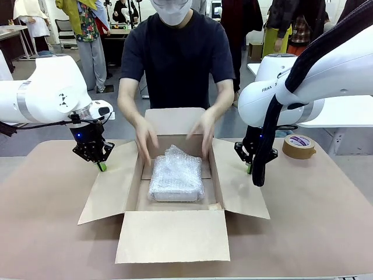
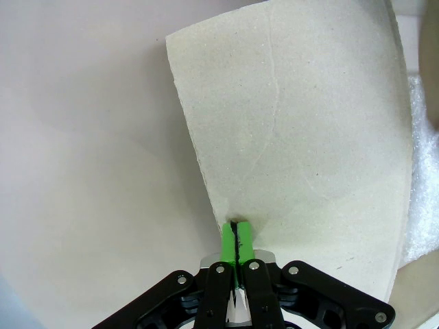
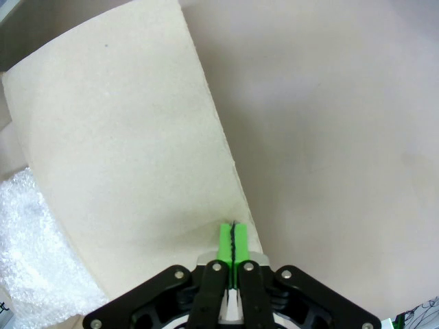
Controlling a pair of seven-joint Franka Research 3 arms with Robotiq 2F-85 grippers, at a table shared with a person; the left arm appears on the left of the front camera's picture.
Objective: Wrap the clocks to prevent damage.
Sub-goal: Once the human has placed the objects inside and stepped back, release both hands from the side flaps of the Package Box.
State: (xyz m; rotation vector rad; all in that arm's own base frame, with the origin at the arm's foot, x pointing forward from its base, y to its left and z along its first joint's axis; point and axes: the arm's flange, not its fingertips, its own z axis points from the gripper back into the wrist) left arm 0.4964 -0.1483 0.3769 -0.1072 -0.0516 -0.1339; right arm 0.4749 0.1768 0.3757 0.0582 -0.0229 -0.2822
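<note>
Cardboard carton (image 1: 172,236) holds the bubble-wrapped clocks (image 1: 176,178).

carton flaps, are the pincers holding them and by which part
Yes: left pincer clamps the left flap at its outer edge, right pincer the right flap at its outer edge.

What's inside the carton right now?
One whitish bubble wrap bundle lies flat on the carton floor, the person's hands reaching in at its far end. The wrap hides whatever it holds and the floor beneath it.
</note>
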